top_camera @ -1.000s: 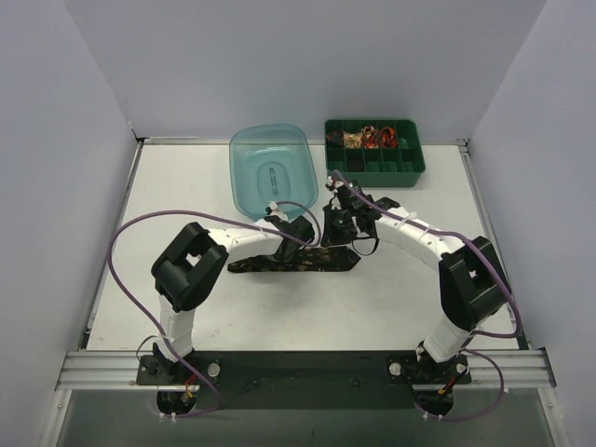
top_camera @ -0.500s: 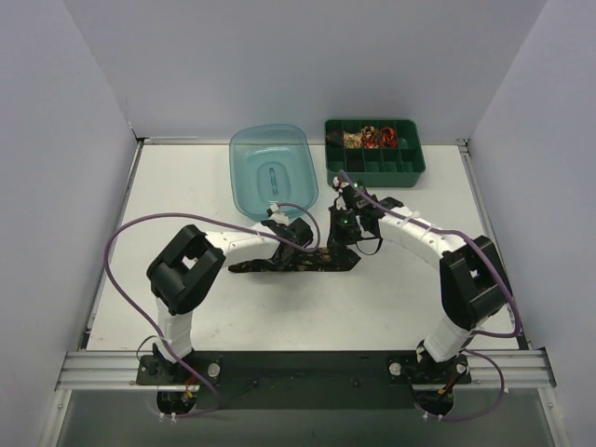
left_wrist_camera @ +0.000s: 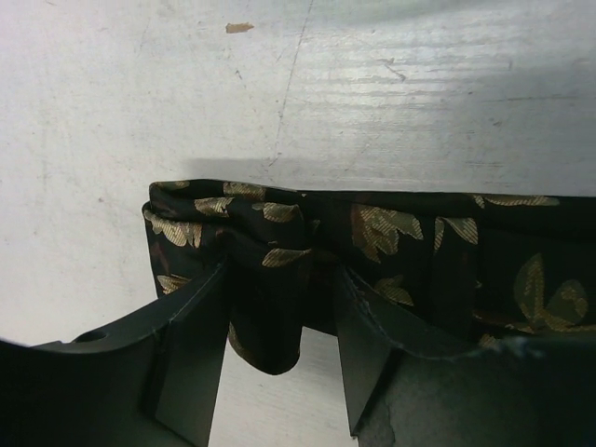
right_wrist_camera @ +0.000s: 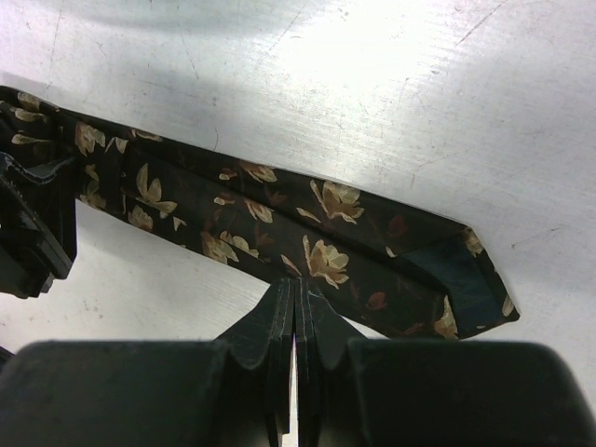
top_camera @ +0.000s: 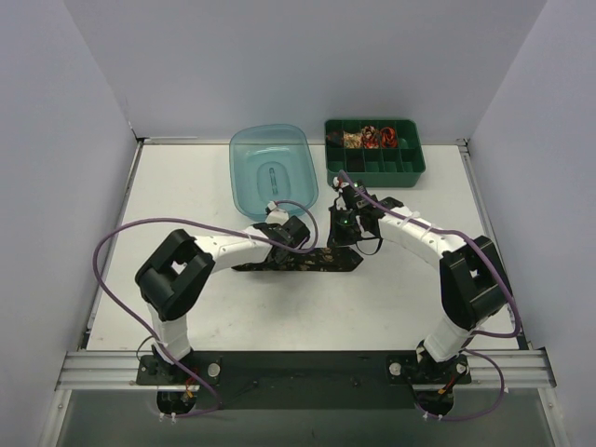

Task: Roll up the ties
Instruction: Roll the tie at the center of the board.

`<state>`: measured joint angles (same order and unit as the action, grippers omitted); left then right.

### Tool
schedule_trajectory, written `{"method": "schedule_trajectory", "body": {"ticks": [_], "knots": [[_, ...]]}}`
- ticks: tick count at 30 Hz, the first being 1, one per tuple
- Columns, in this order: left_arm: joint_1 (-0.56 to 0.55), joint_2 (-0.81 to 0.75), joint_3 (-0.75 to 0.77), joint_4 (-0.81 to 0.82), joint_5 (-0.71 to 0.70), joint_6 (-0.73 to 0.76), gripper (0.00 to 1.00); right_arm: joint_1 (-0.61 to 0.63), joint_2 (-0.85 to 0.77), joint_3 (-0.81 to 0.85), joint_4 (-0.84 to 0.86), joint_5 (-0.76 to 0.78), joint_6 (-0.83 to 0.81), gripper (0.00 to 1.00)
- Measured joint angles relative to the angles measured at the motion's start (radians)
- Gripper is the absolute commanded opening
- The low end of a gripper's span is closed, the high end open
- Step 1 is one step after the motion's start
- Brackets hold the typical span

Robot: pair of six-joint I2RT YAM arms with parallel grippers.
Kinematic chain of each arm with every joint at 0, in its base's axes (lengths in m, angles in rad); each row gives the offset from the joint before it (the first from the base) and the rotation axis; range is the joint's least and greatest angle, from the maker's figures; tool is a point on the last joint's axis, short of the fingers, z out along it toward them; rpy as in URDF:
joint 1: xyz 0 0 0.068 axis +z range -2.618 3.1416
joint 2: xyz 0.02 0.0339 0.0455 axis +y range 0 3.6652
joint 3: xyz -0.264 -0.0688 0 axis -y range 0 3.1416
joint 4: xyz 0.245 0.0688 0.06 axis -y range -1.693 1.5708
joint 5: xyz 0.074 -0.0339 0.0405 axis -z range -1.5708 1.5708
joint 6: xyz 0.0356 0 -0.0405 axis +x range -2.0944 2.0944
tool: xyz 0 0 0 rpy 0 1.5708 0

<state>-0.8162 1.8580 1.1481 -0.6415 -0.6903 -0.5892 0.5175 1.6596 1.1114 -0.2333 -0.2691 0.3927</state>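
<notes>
Necktie (left_wrist_camera: 391, 228) folded between the spread left pincer (left_wrist_camera: 281, 272) shows only from its wrist; right pincer (right_wrist_camera: 295, 287) pressed together.

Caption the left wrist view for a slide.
Left gripper, jaws apart, straddles the folded end of the black floral tie on the table.

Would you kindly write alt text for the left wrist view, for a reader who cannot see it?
The folded end of a long black fabric necktie with gold leaf print sits between the two black fingers of the left gripper, which stand apart around it. The rest of the necktie runs off to the right across a scuffed white table.
</notes>
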Motion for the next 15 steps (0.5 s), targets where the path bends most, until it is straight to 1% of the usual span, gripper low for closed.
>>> {"method": "schedule_trajectory", "body": {"ticks": [10,15], "knots": [[0.000,-0.068,-0.051,0.113,0.090,0.001,0.61,0.000,0.000,0.000,-0.003,-0.001,0.000,0.01],[0.005,-0.125,-0.082,0.145,0.161,-0.008,0.62,0.000,0.000,0.000,-0.003,-0.001,0.000,0.02]]}}
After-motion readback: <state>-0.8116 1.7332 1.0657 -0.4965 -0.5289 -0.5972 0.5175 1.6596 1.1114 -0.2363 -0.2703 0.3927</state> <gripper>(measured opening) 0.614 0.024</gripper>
